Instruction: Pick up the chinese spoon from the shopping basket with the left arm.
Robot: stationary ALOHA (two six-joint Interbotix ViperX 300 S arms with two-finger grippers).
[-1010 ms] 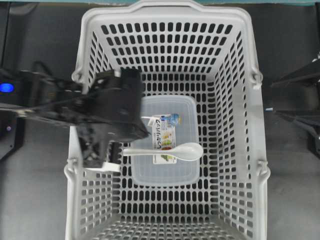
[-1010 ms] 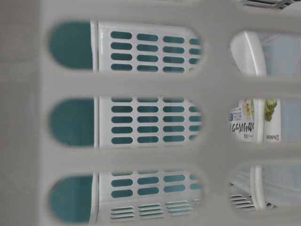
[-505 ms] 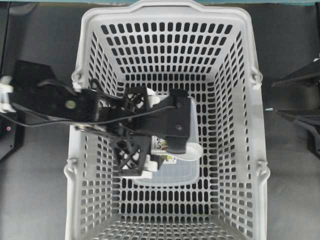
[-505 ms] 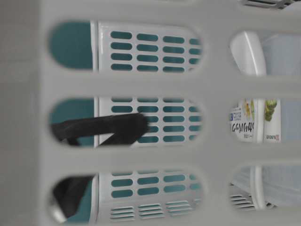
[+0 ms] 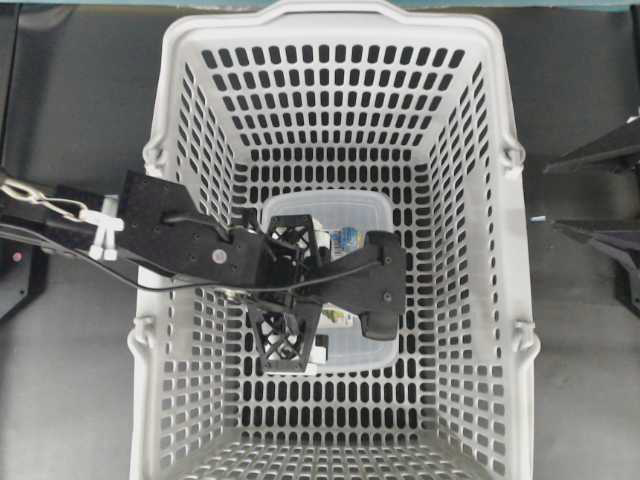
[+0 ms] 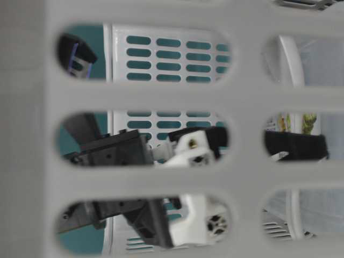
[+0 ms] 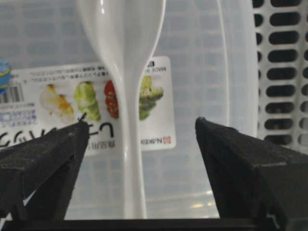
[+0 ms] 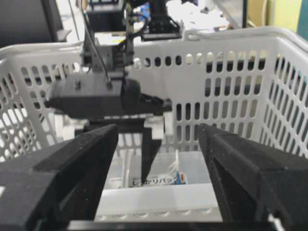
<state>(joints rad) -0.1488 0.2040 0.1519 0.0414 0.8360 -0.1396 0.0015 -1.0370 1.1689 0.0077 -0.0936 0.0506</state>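
Now left tool (image 7: 139, 144) astride chinese spoon (image 7: 126, 96), untouched

A robot lab bench, not a shop, despite the basket.

A grey shopping basket (image 5: 520, 250) fills the middle of the overhead frame on a dark matte table (image 5: 80, 400), with black arm mounts and cabling at the left and right edges. A teal backdrop (image 6: 80, 51) shows through the basket slots in the table-level view. Along the top of the right wrist view lie cluttered benches, more black rig hardware (image 8: 161, 19) and a dark monitor (image 8: 29, 21) at upper left.
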